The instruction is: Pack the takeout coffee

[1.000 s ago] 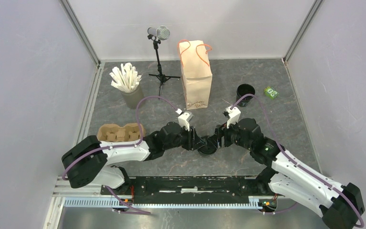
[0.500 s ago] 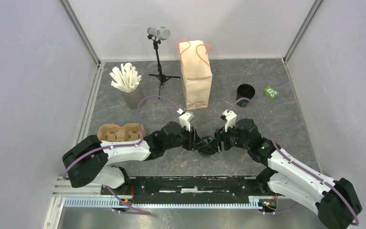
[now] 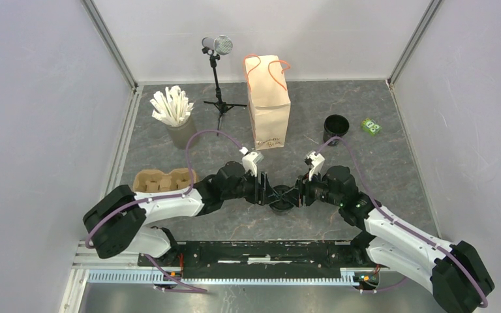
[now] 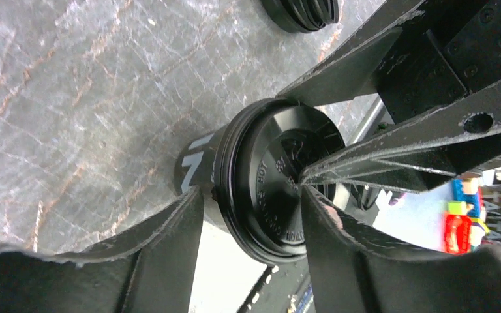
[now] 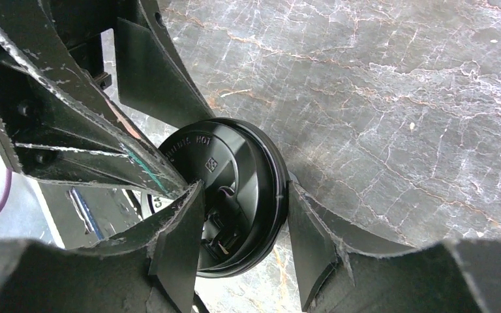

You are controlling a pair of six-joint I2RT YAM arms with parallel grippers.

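The takeout coffee (image 3: 280, 197), a small black cup with its black lid on, stands on the table between both arms. My left gripper (image 3: 269, 193) reaches it from the left. In the left wrist view one of its fingers (image 4: 189, 222) is beside the cup (image 4: 261, 163) just under the lid rim and the other over the lid's top, slightly apart from it. My right gripper (image 3: 295, 193) comes from the right. In the right wrist view one of its fingers presses the lid's rim (image 5: 280, 189) and the other lies over the lid (image 5: 235, 163). The brown paper bag (image 3: 269, 104) stands upright behind.
An open black round container (image 3: 336, 125) and a green packet (image 3: 370, 126) sit at the back right. A grey cup of white sticks (image 3: 175, 114), a microphone tripod (image 3: 217, 72) and a cardboard cup carrier (image 3: 163, 180) are on the left.
The cup and both grippers have stayed about where they were. The right jaws have narrowed onto the lid; the left jaws have widened.
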